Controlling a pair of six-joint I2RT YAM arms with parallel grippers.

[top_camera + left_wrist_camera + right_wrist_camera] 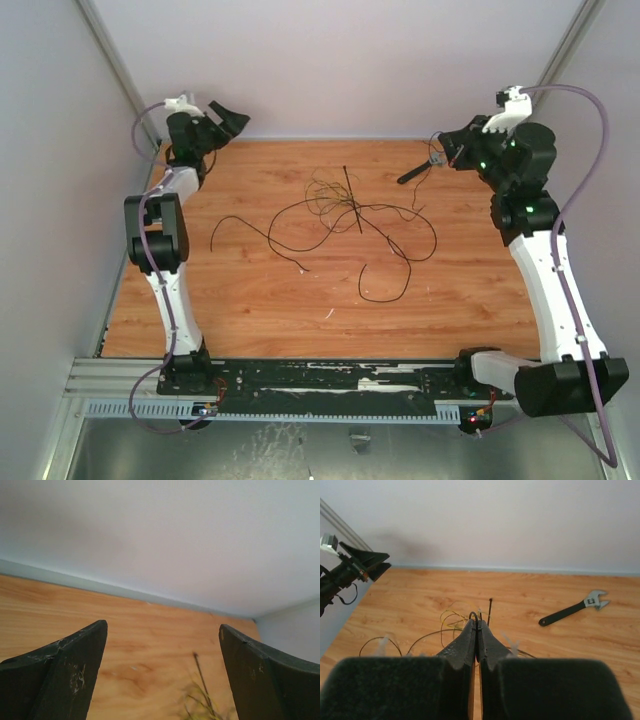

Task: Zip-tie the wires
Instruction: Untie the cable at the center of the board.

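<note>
**Limp wires and a stiff tie in the middle of the tabletop**

At the far left, the left pincer point(228, 118) hangs released with its jaws wide, well apart from everything. In the middle of the tabletop point(470, 290) lie the wires point(335, 208), spread in many loose loops. They look very light and limp, so I think they will slip and spring open unless they are gathered where the loops cross. Over that crossing lies the zip tie point(352, 198), short and straight. It seems stiffer and is probably best pinched near one end. Further right is a wrench point(570, 611). Near it is the right pincer point(477, 626), clenched, with a thin dark wire held in its tips.
</note>
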